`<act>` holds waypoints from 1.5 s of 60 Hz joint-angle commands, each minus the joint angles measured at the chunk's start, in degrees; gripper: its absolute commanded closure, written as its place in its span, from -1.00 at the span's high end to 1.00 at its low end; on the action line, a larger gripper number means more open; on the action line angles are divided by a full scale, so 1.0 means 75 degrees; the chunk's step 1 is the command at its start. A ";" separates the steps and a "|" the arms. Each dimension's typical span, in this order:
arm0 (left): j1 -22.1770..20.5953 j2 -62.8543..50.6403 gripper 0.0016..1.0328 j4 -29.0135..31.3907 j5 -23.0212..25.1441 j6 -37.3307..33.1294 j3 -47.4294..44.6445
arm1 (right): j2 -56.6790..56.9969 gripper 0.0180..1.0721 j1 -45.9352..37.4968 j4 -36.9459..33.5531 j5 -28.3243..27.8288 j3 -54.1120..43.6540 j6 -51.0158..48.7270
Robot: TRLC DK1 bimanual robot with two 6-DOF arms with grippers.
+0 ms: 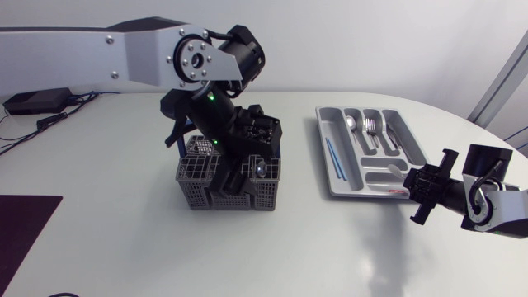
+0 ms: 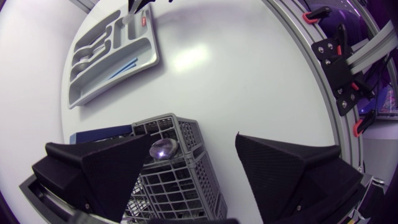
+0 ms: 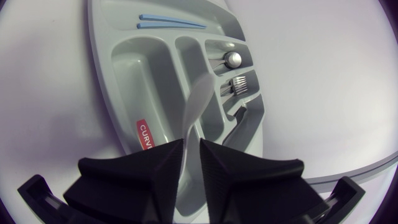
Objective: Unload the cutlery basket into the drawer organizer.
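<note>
Right wrist view: the right gripper [image 3: 191,148] has its fingers pinched together on a pale, whitish-grey utensil [image 3: 198,102]. It is a spoon, its shape widening into an oval bowl at the free end. The utensil's free end reaches out over the long middle compartments of the drawer organizer [image 3: 149,74], a light grey moulded tray with curved dividers. A red label [image 3: 144,135] with white lettering sits on the tray floor near the gripper. Two blue sticks [image 3: 171,22] lie in the outer long slot, and a metal spoon [image 3: 233,59] and fork [image 3: 239,86] lie in the slots on the opposite side.

In the left wrist view, the left gripper [image 2: 194,152] hangs with its fingers spread wide and holding nothing, low over the cutlery basket [image 2: 180,180]. The basket is a dark grey mesh box with square cells. A shiny spoon bowl [image 2: 163,148] stands up out of it, just beside one finger. The basket and the organizer stand well apart on the white table [image 2: 236,68].
</note>
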State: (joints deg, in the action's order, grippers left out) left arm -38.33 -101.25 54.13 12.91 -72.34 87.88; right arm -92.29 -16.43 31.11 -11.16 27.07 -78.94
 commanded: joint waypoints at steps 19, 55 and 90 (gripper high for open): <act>-0.0152 -0.0398 0.83 0.0365 -0.0279 -0.0316 0.0600 | 0.1454 0.69 0.0116 -0.0469 -0.0024 -0.0281 0.0458; -0.0573 -0.1781 0.66 0.1970 -0.1674 -0.0691 0.2779 | 0.3634 0.71 0.0385 -0.2215 -0.0704 -0.1031 0.1208; -0.0480 -0.2965 0.17 0.3224 -0.2201 -0.1312 0.4408 | 0.3856 0.71 0.0526 -0.2191 -0.0715 -0.1312 0.1208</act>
State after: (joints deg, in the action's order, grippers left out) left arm -42.19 -122.28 78.96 -3.36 -79.77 121.30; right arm -63.00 -13.08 14.74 -16.29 18.68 -70.50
